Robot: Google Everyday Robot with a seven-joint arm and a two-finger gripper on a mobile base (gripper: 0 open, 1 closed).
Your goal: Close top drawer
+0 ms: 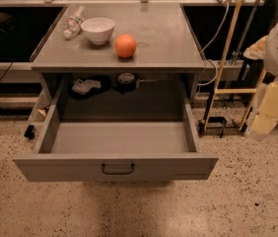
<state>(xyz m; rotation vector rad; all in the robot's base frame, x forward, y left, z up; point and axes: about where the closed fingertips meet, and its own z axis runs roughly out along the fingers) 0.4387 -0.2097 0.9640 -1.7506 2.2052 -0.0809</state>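
Item: wide, shallow grey metal top drawer (pixel 178 166), pulled far out beneath grey desk (pixel 163 38). Gripper (pixel 269 110): far right, well apart from it, open and holding nothing. Recommended: push the flat front squarely beside the dark loop handle (pixel 118 169).

Warm, dim light from above

An amber cast lay over the whole scene. The cabinet top (pixel 168 43) took the most light and showed a soft sheen beside the orange (pixel 125 46). Under it the recess (pixel 151 100) fell into deep shadow, while the floor of the open top drawer (pixel 119 137) was lit at the front and dark at the back. A broad soft shadow spread on the speckled floor (pixel 237 201) below the drawer front. The gripper (pixel 269 112), at the right edge, glowed pale cream against a black background
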